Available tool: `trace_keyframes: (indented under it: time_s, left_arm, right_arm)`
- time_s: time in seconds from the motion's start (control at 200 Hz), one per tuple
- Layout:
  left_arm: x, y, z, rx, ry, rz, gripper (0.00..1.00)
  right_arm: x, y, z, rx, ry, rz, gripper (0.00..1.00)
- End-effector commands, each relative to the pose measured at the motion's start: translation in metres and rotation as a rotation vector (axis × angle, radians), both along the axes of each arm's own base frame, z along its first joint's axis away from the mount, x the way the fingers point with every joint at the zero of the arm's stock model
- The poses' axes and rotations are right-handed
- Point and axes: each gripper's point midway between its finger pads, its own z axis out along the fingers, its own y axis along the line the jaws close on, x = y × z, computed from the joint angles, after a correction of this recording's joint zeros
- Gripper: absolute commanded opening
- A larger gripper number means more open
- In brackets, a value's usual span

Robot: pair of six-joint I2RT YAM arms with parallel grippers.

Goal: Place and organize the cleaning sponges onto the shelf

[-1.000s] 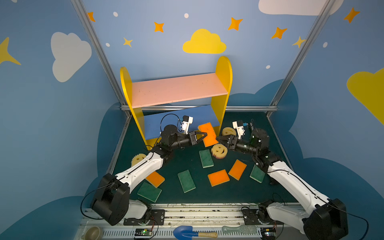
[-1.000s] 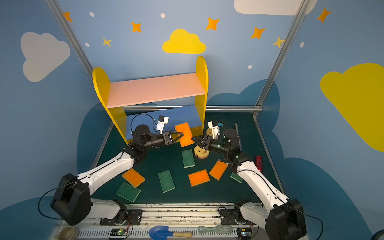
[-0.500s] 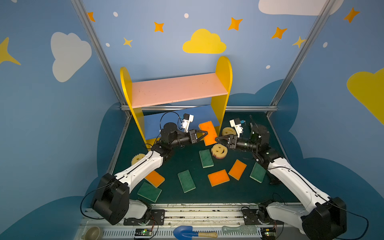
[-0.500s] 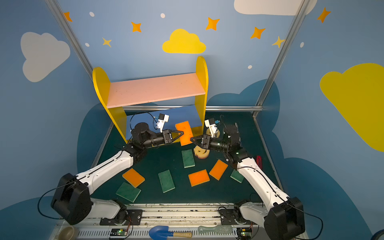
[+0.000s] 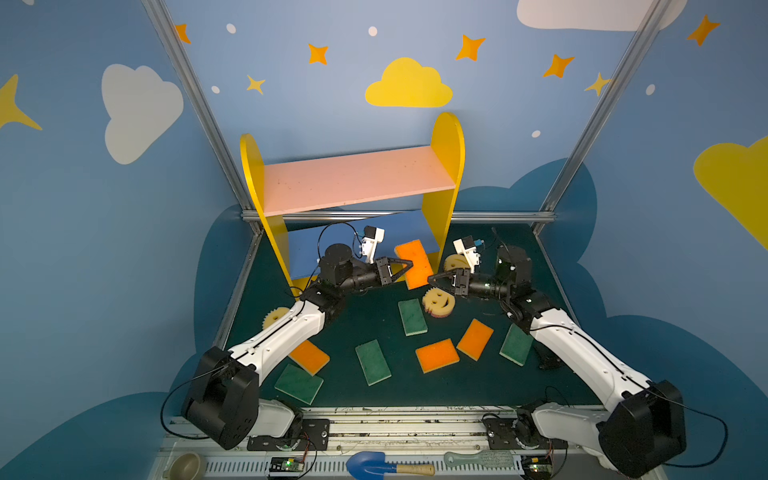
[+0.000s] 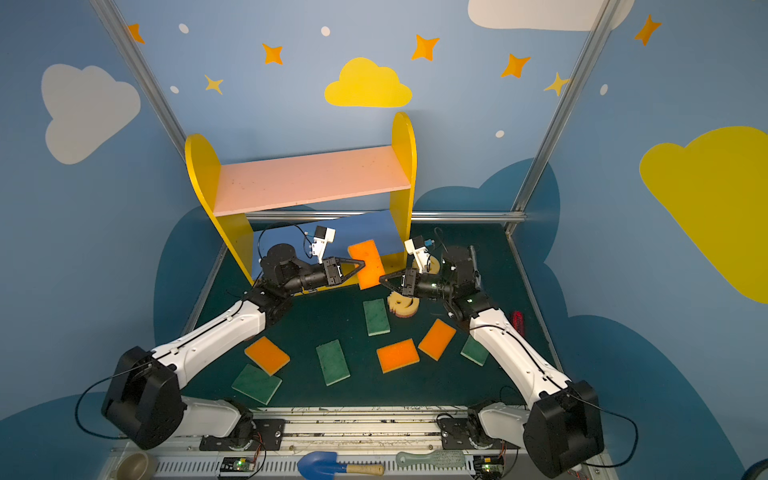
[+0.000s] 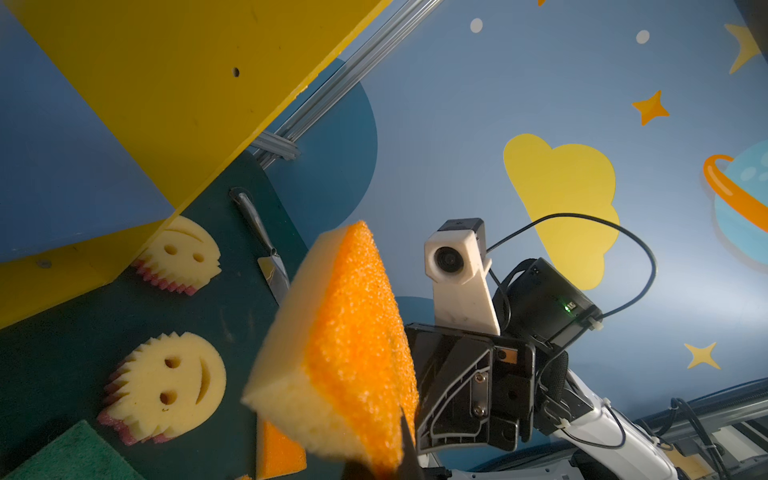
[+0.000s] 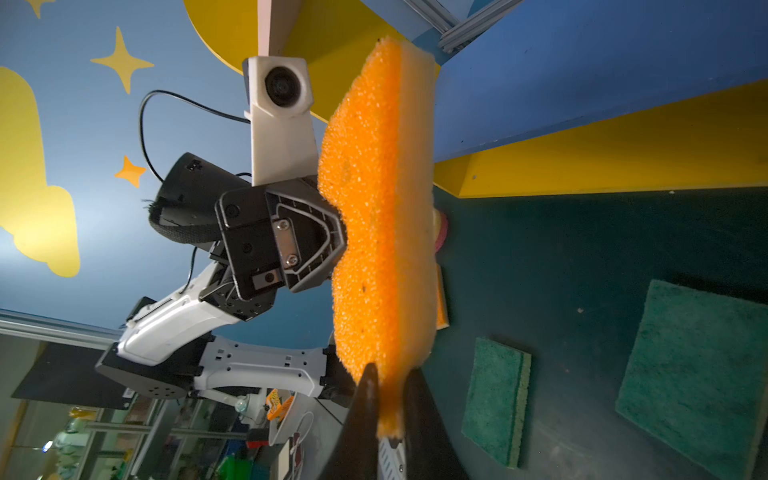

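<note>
1. Gripping the orange-topped sponge (image 5: 417,253) in mid-air, our left gripper (image 5: 410,265) is clamped across its middle, denting the foam.
2. Our right gripper (image 5: 430,280) pinches the sponge's near end, and the long axis runs straight away from those fingertips.
3. The far end points at the shelf's (image 5: 357,183) blue middle board (image 5: 307,253), just beyond both grippers, with the orange face upward.

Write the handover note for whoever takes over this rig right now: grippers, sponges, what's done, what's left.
Grippers: left gripper shut on the orange sponge, held in the air before the shelf; right gripper shut on the same sponge's lower corner.
On the mat: three orange pads, four green pads, three smiley sponges.
Done: no sponge shows on the shelf.
Left: shelve all eleven.
</note>
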Motion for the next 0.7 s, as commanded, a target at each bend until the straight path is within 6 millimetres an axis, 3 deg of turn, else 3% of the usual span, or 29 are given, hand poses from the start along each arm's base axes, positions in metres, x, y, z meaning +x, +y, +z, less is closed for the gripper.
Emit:
trace_keyframes:
  time_s: [0.0, 0.055, 0.15, 0.225, 0.325, 0.556, 0.696]
  left_arm:
    - [-0.004, 0.001, 0.018, -0.01, -0.049, -0.016, 0.1]
    - [-0.004, 0.002, 0.019, -0.006, -0.052, -0.01, 0.22]
    - [-0.004, 0.006, 0.018, 0.012, -0.054, 0.011, 0.57]
    - [-0.005, 0.009, 0.018, 0.022, -0.055, 0.02, 0.71]
    - [-0.009, 0.009, 0.019, 0.021, -0.055, 0.014, 0.69]
    - [-0.011, 0.009, 0.015, 0.007, -0.036, 0.008, 0.47]
    - [-0.01, 0.008, 0.013, 0.006, -0.026, 0.006, 0.44]
  right_arm:
    - [0.002, 0.002, 0.015, 0.016, -0.036, 0.009, 0.07]
    - [0.003, 0.002, 0.016, 0.017, -0.039, 0.007, 0.06]
    - [0.003, 0.002, 0.017, 0.015, -0.048, 0.0, 0.05]
    - [0.004, 0.001, 0.018, 0.011, -0.059, -0.012, 0.05]
    - [0.007, -0.001, 0.022, 0.009, -0.082, -0.026, 0.05]
    - [0.009, 0.002, 0.029, 0.02, -0.091, -0.02, 0.05]
    - [0.009, 0.003, 0.033, 0.029, -0.088, -0.008, 0.06]
